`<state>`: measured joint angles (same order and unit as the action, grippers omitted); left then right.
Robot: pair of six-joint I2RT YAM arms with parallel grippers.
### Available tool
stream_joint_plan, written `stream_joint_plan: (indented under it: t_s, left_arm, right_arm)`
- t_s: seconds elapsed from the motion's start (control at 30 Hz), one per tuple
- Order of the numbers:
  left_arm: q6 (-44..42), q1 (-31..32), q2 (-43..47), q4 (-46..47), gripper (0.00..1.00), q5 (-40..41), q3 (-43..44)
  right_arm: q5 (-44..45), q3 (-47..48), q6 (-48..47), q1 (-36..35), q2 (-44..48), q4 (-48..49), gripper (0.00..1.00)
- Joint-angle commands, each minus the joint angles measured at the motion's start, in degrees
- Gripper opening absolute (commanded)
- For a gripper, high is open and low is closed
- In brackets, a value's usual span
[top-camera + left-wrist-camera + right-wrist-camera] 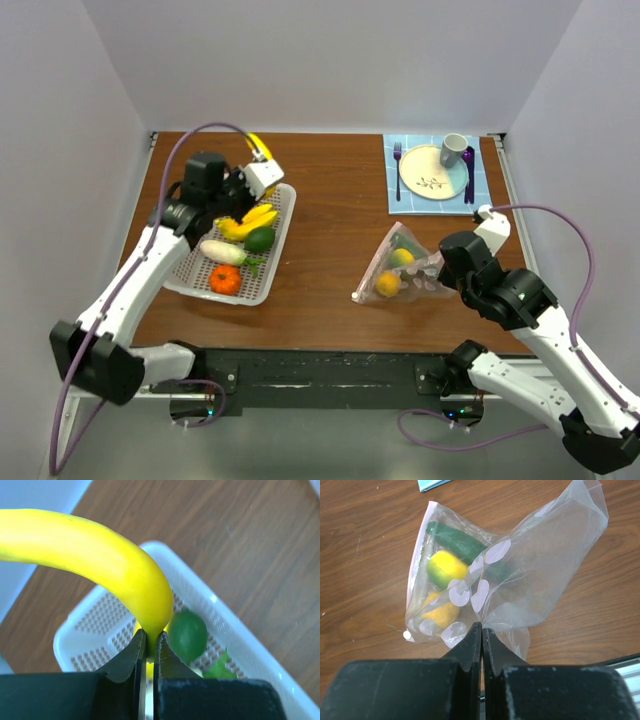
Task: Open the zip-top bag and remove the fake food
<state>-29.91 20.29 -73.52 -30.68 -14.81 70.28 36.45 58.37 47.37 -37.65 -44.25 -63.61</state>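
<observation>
Over the basket (226,616), wrist view shows left gripper (150,649) pinching banana (100,555).

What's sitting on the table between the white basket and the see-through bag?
Nothing. In the top view, only bare brown table lies between the white basket and the zip-top bag; they sit well apart.
</observation>
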Motion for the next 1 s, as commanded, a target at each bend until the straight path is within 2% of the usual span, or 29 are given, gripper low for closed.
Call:
stream_joint_plan:
  t_s: [0.0, 0.17, 0.3, 0.4, 0.43, 0.47, 0.57, 0.63, 0.67, 0.77, 0.87, 0.97]
  left_arm:
    - [-4.54, -3.14, 5.48, -8.25, 0.00, 0.04, -8.83]
    - [-5.60, -7.54, 8.13, -6.24, 0.00, -0.57, -16.40]
    - [-5.51, -10.71, 5.50, -3.96, 0.00, -4.96, -19.21]
    - [-3.14, -10.63, 4.26, -2.29, 0.53, -5.32, -18.69]
    - [-2.35, -10.63, 4.35, -1.93, 0.85, -5.67, -17.38]
    - [-0.52, -10.63, 4.43, -1.58, 0.99, -7.15, -16.33]
    - [2.92, -10.01, 3.82, -1.58, 1.00, -11.89, -11.32]
    - [5.72, -6.77, 3.21, -2.19, 1.00, -13.49, -8.77]
    - [6.79, -4.76, 3.03, -2.02, 1.00, -13.14, -8.58]
    - [9.51, 7.26, 2.33, 2.01, 1.00, -10.43, -9.98]
    - [10.40, 14.30, -0.83, 3.60, 1.00, -8.75, -10.69]
    - [9.44, 18.71, -4.70, 5.44, 1.00, -6.20, -11.39]
  right_arm:
    - [0.20, 1.84, -0.62, -0.14, -0.31, 2.62, 0.00]
    - [-0.50, 2.62, -1.05, -0.14, -1.28, 3.85, 0.00]
    - [-1.11, 3.59, -1.85, -0.14, -1.89, 4.38, 0.00]
    - [-0.94, 6.13, -3.25, -0.14, -3.03, 4.03, 0.00]
    - [-0.94, 7.01, -3.78, -0.14, -3.47, 4.02, 0.00]
    - [-0.85, 8.94, -4.74, -0.14, -4.43, 3.94, 0.00]
    - [-1.37, 13.69, -6.67, -0.14, -7.06, 3.85, 0.00]
    - [-2.43, 18.24, -7.73, -0.14, -8.83, 3.85, 0.00]
    - [-3.48, 19.84, -8.69, -0.23, -9.62, 3.94, 0.00]
    - [-5.33, 26.17, -9.93, -0.23, -12.87, 4.11, 0.00]
    - [-7.08, 29.95, -10.20, -0.32, -14.81, 4.11, 0.00]
    - [-8.93, 29.61, -9.85, -0.32, -14.81, 5.16, 0.00]
